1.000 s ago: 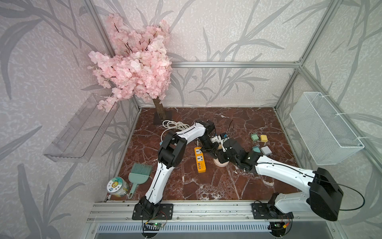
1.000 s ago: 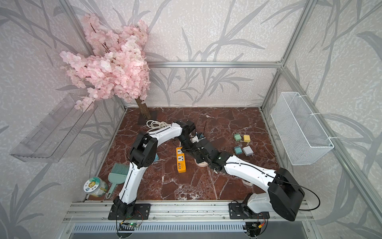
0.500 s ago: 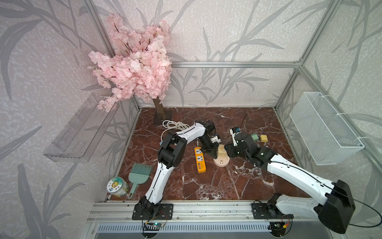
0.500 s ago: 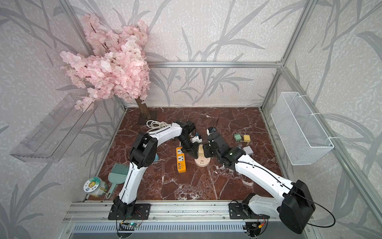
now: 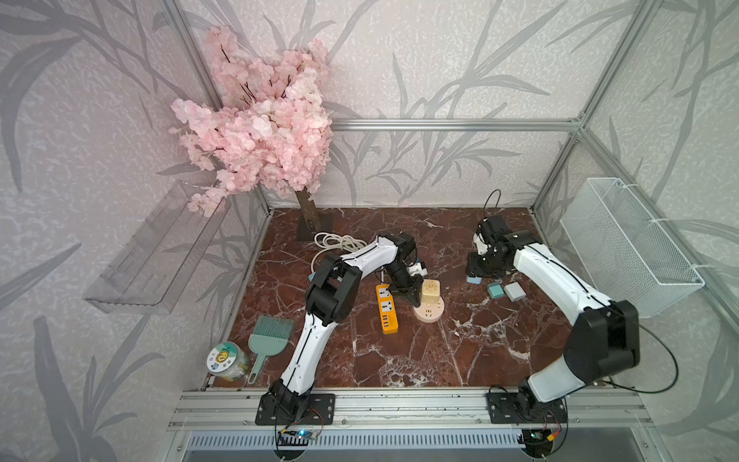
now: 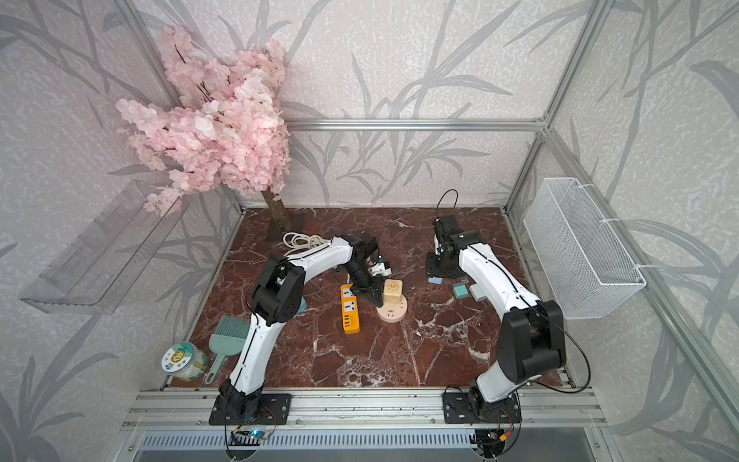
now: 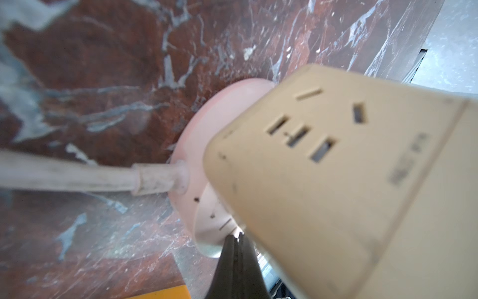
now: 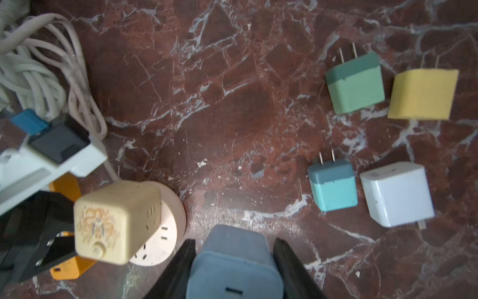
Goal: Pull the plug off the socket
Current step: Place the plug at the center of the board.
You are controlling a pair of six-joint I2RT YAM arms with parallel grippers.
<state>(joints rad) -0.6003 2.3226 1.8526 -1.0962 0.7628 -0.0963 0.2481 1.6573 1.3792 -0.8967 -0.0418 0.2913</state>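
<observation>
Your right gripper (image 8: 234, 242) is clenched on the blue-grey plug (image 8: 232, 266), one jaw on each flank, so by my reading the pull itself is done. The plug is clear of the round socket (image 5: 434, 312) and well apart from it, out at about 2 o'clock from the socket in both top views. There it hangs under the gripper (image 5: 474, 279), held well clear of the counter (image 5: 400, 360).

Just beside it, toward 4 o'clock, lie the teal plug (image 5: 494, 290) and the white plug (image 5: 515, 291), so this looks like the drop area.

Your left gripper (image 7: 236, 236) is clenched on nothing, its tips pressed together at the socket's rim on the 10 o'clock side, likely bracing it. The orange power strip (image 5: 387, 310) lies at the socket's 9 o'clock.

What is left, as I judge it, is setting the plug down among the loose ones and letting go. Note that the beige cube adapter (image 5: 430, 291) sits upright on the socket; if that counts as a plug too, one more pull remains.
</observation>
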